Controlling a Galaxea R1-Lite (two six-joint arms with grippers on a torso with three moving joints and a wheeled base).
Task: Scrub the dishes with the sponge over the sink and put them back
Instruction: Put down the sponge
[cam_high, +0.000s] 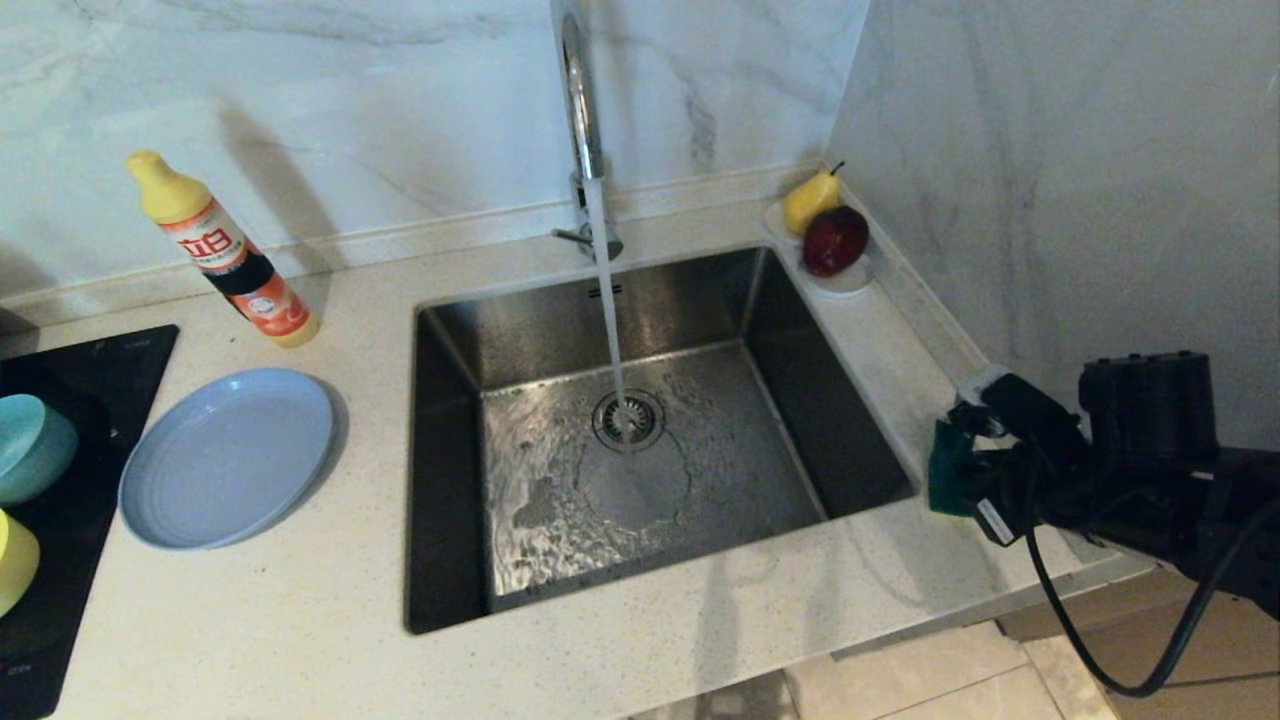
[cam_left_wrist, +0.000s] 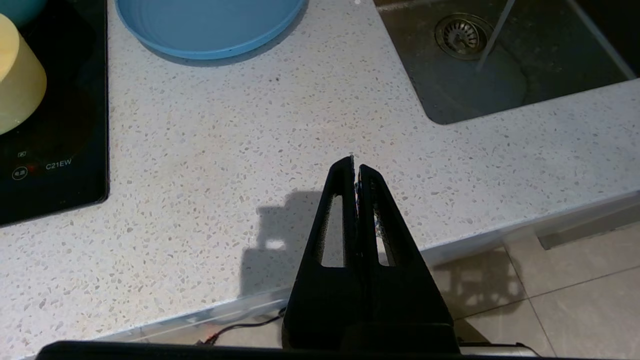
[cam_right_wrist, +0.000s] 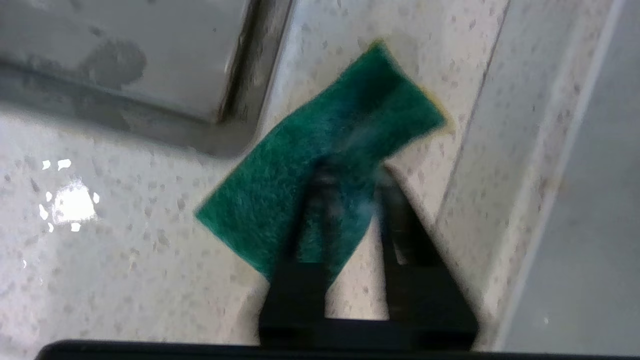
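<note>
Speckled stone countertop surrounds the square steel sink at frame centre, water rippling over its floor. A round grey-blue plate lies left. At right, the right gripper, jaws narrowly parted, straddles the fuzzy green sponge. The left gripper has its jaws together.

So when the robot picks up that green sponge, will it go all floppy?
Probably a bit. The sponge looks thin and soft, so its ends may droop from the right pincer, whose jaws stand apart. It seems light. Water runs into the sink close by, so it could be wet and slippery.
</note>
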